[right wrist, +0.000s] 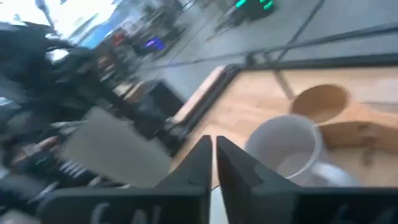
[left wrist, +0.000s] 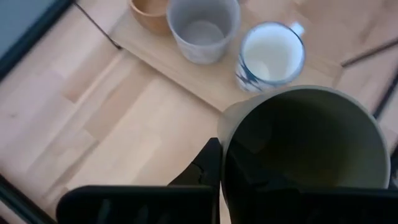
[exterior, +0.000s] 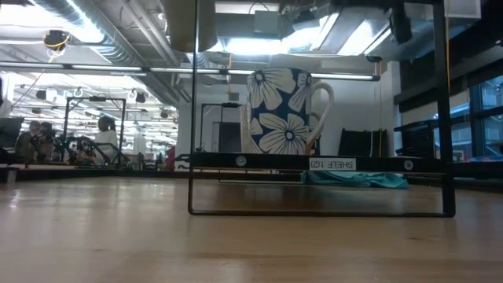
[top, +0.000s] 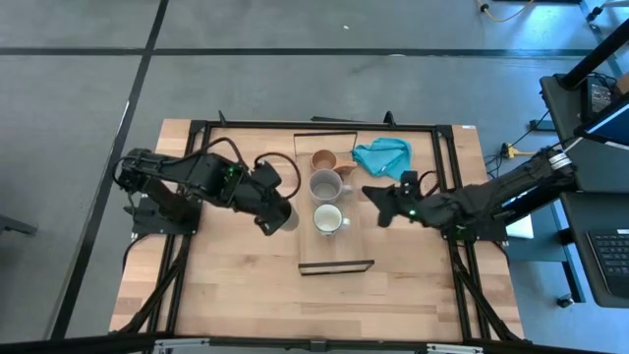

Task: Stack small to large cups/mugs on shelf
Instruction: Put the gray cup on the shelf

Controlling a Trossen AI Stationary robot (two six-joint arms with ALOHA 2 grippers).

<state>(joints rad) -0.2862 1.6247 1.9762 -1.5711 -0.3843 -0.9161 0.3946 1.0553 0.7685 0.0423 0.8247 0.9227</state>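
On the shelf (top: 335,258), running lengthwise away from the table's front, three cups stand upright in a row: tan cup (top: 323,159), grey mug (top: 324,185), flowered mug (top: 328,219). Just left of it, the left gripper (top: 275,218) clamps the light beige-grey cup (left wrist: 308,155), mouth up. The right gripper (top: 382,205), fingers nearly together and empty, hangs right of the shelf.

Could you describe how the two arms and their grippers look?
Both arms are black and jointed, with black cables looping along them. The left gripper and right gripper are dark two-finger claws, with small green lights glowing nearby. The right gripper's fingers are flat, tapering black blades.
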